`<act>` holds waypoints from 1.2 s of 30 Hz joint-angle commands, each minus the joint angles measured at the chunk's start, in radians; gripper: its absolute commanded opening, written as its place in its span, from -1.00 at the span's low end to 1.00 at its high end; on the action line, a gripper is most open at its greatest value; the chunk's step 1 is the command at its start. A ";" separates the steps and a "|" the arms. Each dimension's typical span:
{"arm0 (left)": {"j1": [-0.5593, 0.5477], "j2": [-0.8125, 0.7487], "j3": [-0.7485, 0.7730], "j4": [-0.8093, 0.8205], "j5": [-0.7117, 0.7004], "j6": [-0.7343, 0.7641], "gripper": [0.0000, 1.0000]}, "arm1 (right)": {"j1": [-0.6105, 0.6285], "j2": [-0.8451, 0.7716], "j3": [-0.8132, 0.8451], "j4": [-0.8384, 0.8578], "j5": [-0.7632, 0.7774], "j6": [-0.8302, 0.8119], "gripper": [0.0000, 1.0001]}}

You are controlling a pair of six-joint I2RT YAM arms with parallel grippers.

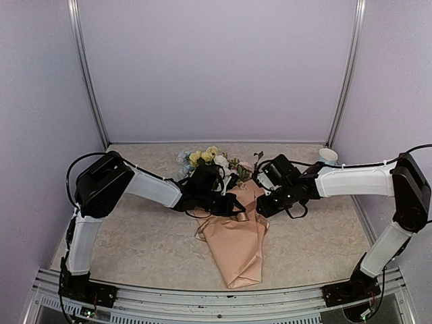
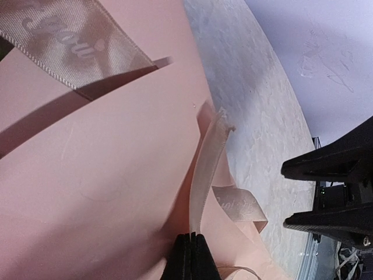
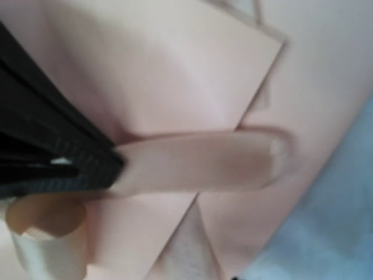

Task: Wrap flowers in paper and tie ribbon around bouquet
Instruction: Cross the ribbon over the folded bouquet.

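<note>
The bouquet lies on the table, its peach-pink paper [image 1: 233, 250] forming a cone that points toward me, with the flowers [image 1: 202, 156] at the far end. Both grippers meet at its waist. My left gripper [image 1: 237, 206] [image 2: 192, 236] is shut on the tan ribbon [image 2: 207, 169], which rises from the jaws over the paper [image 2: 105, 175]; another stretch of it crosses the top left. My right gripper [image 1: 262, 202] [image 3: 113, 169] is part open at a ribbon [image 3: 198, 166] strip that runs out across the folded paper [image 3: 192, 76]. That view is blurred.
A white paper cup [image 1: 328, 156] stands at the back right corner of the marbled table [image 1: 135, 243]. The right arm's black gripper body [image 2: 338, 192] shows at the right edge of the left wrist view. Lilac walls enclose the table.
</note>
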 commanded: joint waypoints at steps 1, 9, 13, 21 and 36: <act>0.011 0.002 -0.020 -0.005 -0.004 0.000 -1.00 | -0.001 0.003 0.017 -0.001 0.017 -0.068 -0.35; 0.010 -0.001 -0.019 -0.005 -0.003 -0.002 -1.00 | -0.001 0.118 0.033 0.011 -0.058 -0.085 -0.34; 0.011 -0.003 -0.019 -0.008 -0.004 -0.001 -1.00 | -0.001 0.164 0.051 0.018 -0.039 -0.099 -0.31; 0.011 -0.018 -0.030 -0.005 -0.010 0.004 -1.00 | -0.005 0.171 0.074 -0.041 0.111 -0.019 -0.98; 0.009 -0.022 -0.033 -0.023 -0.018 0.025 -1.00 | -0.091 -0.074 0.028 0.020 0.052 0.126 -1.00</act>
